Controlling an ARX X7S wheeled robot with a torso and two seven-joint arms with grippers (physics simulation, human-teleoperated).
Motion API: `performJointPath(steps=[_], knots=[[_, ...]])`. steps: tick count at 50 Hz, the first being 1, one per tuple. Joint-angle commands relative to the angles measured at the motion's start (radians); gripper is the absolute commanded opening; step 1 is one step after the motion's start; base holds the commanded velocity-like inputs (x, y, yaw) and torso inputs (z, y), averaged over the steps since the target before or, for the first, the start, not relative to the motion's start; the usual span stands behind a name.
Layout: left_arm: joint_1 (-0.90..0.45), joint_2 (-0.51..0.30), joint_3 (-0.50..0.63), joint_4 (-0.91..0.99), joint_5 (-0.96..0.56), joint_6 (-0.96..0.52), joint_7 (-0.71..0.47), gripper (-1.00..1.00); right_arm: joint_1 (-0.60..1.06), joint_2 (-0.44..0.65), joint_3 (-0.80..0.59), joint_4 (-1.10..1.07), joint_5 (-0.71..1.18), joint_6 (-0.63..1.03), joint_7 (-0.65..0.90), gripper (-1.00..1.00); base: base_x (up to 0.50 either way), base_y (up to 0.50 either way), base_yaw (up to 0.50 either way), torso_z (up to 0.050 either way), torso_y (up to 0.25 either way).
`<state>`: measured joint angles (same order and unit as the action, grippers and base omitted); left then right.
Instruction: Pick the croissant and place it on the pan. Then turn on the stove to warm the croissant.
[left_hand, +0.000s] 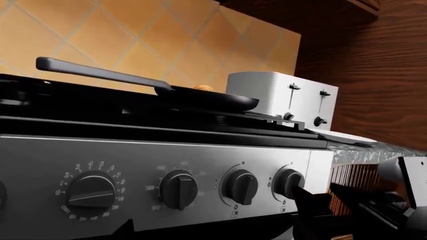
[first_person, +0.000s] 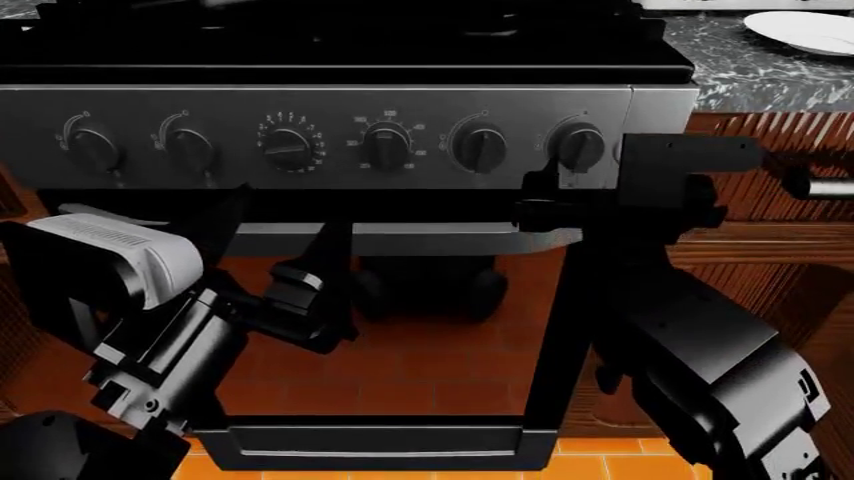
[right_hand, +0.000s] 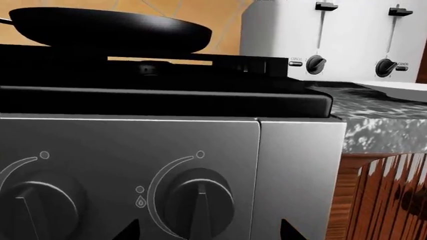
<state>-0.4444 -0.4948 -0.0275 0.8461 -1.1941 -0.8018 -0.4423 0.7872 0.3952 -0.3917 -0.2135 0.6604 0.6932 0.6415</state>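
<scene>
1. The croissant (left_hand: 203, 88), a small golden-orange ridged pastry, shows only as a sliver above the rim of the round black frying pan (left_hand: 207, 100), so it seems already placed there.
2. The large black stove (first_person: 334, 60) carries round dark knobs on its grey metal front panel; the rightmost knob (first_person: 578, 146) lies straight ahead of the right pincer (first_person: 561, 205), whose jaws stand apart around it.
3. The left pincer (first_person: 287, 270) hangs lower, before the oven door, spread and empty; the right arm is nearer.

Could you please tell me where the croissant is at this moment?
In the left wrist view, the croissant sits in the pan on the stove, just left of the white toaster.
</scene>
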Motion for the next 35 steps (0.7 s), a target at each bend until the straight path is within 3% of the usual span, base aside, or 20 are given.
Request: performJointPath(steps=[1, 35], knots=[[-0.001, -0.002, 0.004, -0.004, -0.003, 0.004, -0.003, 1.00, 0.016, -0.004, -0.006, 0.018, -0.003, -0.005, -0.009, 1.00, 0.00, 0.00, 0.00, 0.000, 0.000], [0.003, -0.011, 0.014, -0.004, -0.011, 0.017, -0.011, 1.00, 0.030, -0.015, -0.018, 0.076, -0.006, -0.030, -0.038, 1.00, 0.00, 0.00, 0.00, 0.000, 0.000]])
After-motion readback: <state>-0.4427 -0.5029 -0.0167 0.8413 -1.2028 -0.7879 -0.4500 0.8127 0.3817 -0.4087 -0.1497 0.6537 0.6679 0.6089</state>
